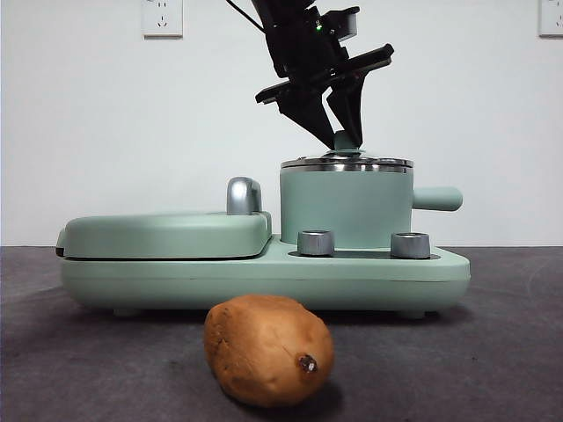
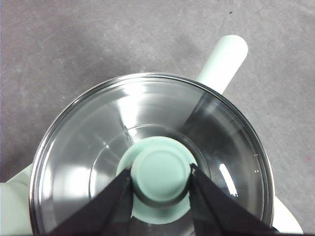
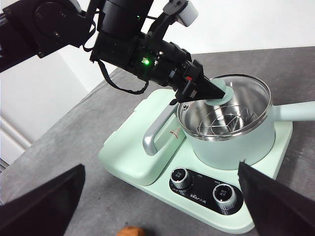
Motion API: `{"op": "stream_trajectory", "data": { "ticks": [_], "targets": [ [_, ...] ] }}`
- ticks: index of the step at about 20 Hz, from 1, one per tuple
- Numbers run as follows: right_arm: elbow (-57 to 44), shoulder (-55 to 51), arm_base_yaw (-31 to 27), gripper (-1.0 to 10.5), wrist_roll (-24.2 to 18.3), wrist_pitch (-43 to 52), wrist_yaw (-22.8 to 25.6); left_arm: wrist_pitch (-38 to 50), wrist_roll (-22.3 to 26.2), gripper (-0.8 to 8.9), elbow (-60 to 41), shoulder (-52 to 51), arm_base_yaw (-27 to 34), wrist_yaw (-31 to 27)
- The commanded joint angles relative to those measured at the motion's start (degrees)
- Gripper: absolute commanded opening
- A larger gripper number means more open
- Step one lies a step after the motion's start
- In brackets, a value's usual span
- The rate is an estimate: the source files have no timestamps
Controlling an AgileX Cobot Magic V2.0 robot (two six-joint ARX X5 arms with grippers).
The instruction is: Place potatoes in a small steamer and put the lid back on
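The left tool (image 1: 346, 132) is above the small steamer (image 1: 347, 209), and its two black jaws are clenched on the mint-green knob (image 2: 161, 173) of the lid (image 2: 88, 162), one jaw on each side. The lid sits on the steel rim of the steamer. The stubby side handle (image 1: 437, 199) of the steamer points away from the griddle cover (image 1: 167, 234).

The steamer stands on a mint-green cooker base (image 1: 264, 280), beside the flat griddle cover with its chrome handle (image 1: 244, 195). Two round metal dials (image 1: 317, 243) are on the front of the base, just below the steamer.

The potato (image 1: 268, 349) lies on the grey bench (image 1: 510, 352) in front of the base, apart from it, with its small dark stub toward the camera. Nothing stands between it and the base.

The right tool (image 3: 157, 201) is released, its jaws spread wide and holding nothing, high above the bench near the front of the cooker.
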Motion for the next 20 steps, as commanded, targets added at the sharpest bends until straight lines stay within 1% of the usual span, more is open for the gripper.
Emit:
{"op": "stream_trajectory", "data": {
  "ticks": [1, 8, 12, 13, 15, 16, 18, 20],
  "targets": [
    [1.03, 0.2, 0.02, 5.0, -0.61, 0.33, -0.13, -0.04, 0.48, 0.14, 2.23, 1.88, -0.61, 0.46],
    [1.03, 0.2, 0.02, 5.0, -0.61, 0.33, -0.02, -0.87, 0.44, 0.14, 6.38, 0.07, -0.57, 0.46],
    [1.03, 0.24, 0.33, 5.0, -0.66, -0.35, 0.2, -4.09, 0.46, 0.14, 8.0, -3.48, 0.09, 0.46],
    [1.03, 0.48, 1.14, 5.0, -0.63, -1.29, 0.98, -5.6, 0.46, 0.14, 8.2, -4.59, 0.48, 0.46],
    [1.05, 1.53, 4.81, 5.0, -0.59, -3.5, 3.72, -8.59, 0.7, 0.14, 8.22, -6.93, 1.36, 0.46],
    [1.07, 2.34, 7.45, 5.0, -0.37, -4.15, 5.88, -10.08, 1.49, 0.14, 8.22, -8.28, 1.95, 0.46],
    [1.07, 4.59, 14.08, 5.0, 0.39, -4.28, 10.73, -12.13, 1.95, 0.14, 8.22, -10.64, 3.32, 0.46],
    [1.09, 8.02, 22.14, 5.0, 2.54, -3.85, 16.09, -13.94, 2.14, 0.14, 8.22, -12.92, 5.42, 0.46]
  ]
}}
